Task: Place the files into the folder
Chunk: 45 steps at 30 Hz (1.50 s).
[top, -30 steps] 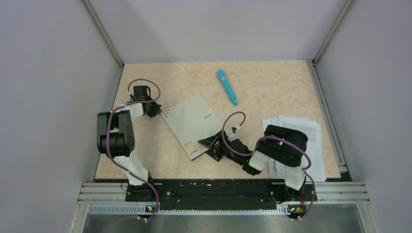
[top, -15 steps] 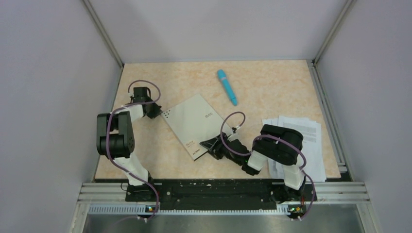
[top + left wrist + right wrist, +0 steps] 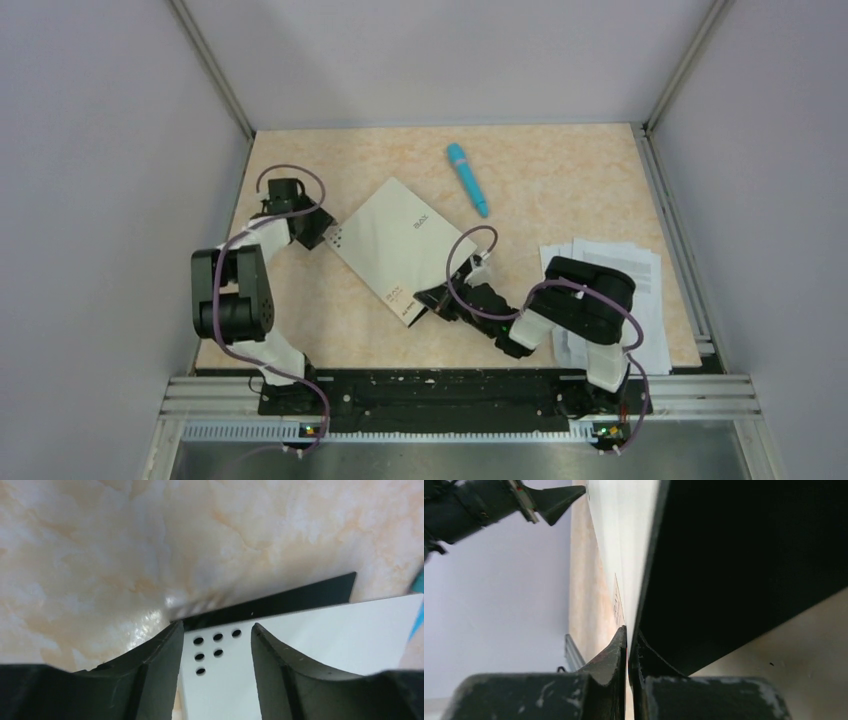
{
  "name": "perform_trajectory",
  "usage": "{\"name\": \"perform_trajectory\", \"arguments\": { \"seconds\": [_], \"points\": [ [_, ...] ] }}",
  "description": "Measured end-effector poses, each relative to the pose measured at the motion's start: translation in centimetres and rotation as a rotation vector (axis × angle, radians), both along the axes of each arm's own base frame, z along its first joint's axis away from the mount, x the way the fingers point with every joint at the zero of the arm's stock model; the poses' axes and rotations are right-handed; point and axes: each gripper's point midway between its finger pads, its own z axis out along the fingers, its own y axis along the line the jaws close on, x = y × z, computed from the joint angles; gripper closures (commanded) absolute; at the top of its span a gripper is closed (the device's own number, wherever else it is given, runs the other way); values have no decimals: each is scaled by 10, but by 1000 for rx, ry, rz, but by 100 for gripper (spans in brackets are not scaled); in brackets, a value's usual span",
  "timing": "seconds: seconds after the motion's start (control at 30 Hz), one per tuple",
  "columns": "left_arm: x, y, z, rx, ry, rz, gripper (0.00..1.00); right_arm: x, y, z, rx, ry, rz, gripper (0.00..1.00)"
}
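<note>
Folder (image 3: 395,245) at centre of table (image 3: 560,180), near corner of cover lifted. Right tool (image 3: 425,303) pinched on that edge, likely to swing cover open. Left tool (image 3: 320,234) spread astride dotted left corner, lifting off. Files (image 3: 640,270) well apart at right side, not yet inserted.

Colours on the marbled peach table (image 3: 560,170)
The folder (image 3: 385,240) is shown grey-beige with dark dots, black inside; files (image 3: 648,275) white, grey-printed; stick (image 3: 467,178) turquoise.
</note>
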Motion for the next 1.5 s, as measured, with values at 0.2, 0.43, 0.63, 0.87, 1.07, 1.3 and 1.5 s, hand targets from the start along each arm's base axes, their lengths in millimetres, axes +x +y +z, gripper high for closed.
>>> {"name": "perform_trajectory", "arguments": {
  "seconds": [0.2,0.43,0.63,0.87,1.07,1.3,1.5],
  "points": [
    [-24,-12,56,-39,-50,-1,26,-2,11,25,-132,-147,20,100],
    [-53,-19,119,-64,-152,13,23,-16,25,54,-361,-378,46,100],
    [-74,-30,173,-99,-249,-4,23,-28,36,61,-579,-563,91,100],
    [-81,-46,213,-117,-321,-59,25,-45,56,73,-750,-727,135,100],
    [-95,-49,224,-116,-323,-73,27,-55,66,70,-880,-822,156,100],
    [-110,-42,218,-50,-285,-73,41,-62,74,68,-982,-894,170,100],
    [-124,-30,203,30,-247,-61,61,-69,79,70,-1045,-948,171,98]
  ]
}}
